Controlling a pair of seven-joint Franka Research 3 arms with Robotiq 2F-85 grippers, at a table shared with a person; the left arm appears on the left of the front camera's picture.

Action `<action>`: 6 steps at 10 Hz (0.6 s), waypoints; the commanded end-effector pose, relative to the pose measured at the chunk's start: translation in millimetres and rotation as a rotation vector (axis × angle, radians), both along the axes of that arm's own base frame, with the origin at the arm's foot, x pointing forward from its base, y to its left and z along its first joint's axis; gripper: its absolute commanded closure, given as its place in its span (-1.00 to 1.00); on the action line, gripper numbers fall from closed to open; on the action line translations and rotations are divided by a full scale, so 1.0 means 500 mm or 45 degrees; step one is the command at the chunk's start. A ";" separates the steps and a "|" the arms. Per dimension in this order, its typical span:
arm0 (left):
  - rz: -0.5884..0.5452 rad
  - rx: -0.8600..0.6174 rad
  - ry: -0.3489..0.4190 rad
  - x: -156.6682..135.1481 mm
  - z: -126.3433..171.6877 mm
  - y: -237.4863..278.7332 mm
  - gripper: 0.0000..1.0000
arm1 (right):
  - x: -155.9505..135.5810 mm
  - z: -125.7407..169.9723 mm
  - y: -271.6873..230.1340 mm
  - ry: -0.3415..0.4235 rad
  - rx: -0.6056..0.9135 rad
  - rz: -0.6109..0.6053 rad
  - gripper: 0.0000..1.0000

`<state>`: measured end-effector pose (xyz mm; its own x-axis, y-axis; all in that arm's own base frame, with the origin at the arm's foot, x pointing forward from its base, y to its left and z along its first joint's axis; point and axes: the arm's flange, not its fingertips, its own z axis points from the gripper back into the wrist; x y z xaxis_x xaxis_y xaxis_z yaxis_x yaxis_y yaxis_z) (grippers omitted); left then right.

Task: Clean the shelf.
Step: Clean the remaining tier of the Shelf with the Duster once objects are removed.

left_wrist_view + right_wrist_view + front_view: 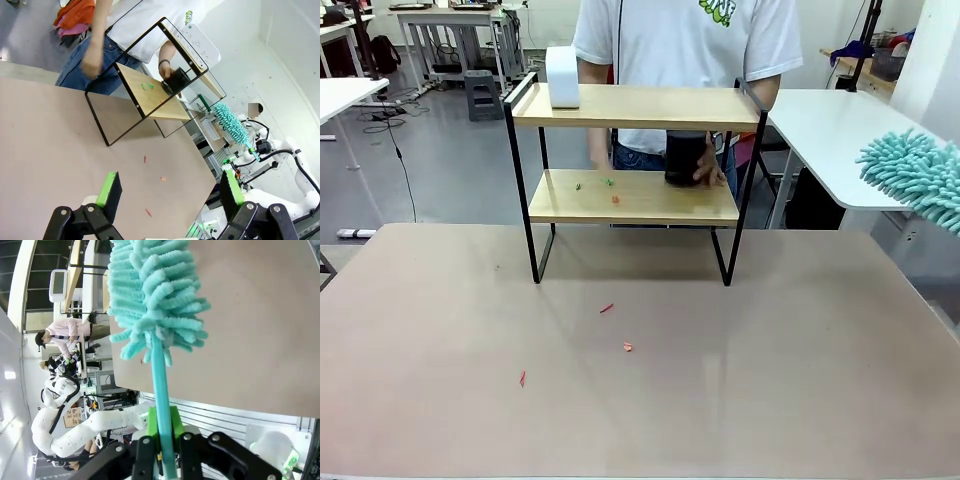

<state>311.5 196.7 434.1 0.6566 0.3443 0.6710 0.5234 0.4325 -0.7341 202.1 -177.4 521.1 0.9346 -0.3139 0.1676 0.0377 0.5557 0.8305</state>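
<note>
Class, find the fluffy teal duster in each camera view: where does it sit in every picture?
Front view: duster at the right edge.
Left wrist view: duster right of centre, right of the shelf.
Right wrist view: duster upper centre, handle clamped in the right gripper.
Shared landmark: the brown table.

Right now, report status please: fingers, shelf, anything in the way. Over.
Left fingers open, empty. Right fingers shut on teal duster. Shelf: scraps on lower board. Person's hand on black container there, in the way.
</note>
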 end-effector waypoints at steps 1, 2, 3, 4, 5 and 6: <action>0.009 -0.014 -0.038 0.001 0.002 -0.005 -1.00 | 0.000 0.004 -0.002 -0.012 -0.004 0.014 0.74; 0.009 -0.014 -0.038 0.001 0.002 -0.005 -1.00 | 0.000 0.004 -0.002 -0.012 -0.004 0.014 0.74; 0.009 -0.014 -0.038 0.001 0.002 -0.005 -1.00 | 0.000 0.004 -0.002 -0.012 -0.004 0.014 0.74; 0.009 -0.014 -0.038 0.001 0.002 -0.005 -1.00 | 0.000 0.004 -0.002 -0.012 -0.004 0.014 0.74; 0.009 -0.014 -0.038 0.001 0.002 -0.005 -1.00 | 0.000 0.004 -0.002 -0.012 -0.004 0.014 0.74; 0.009 -0.014 -0.038 0.001 0.002 -0.005 -1.00 | 0.000 0.000 0.000 0.000 0.000 0.000 0.74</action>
<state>311.5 196.7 434.1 0.6566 0.3443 0.6710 0.5234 0.4325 -0.7341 202.1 -177.2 520.8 0.9347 -0.3139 0.1665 0.0384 0.5552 0.8308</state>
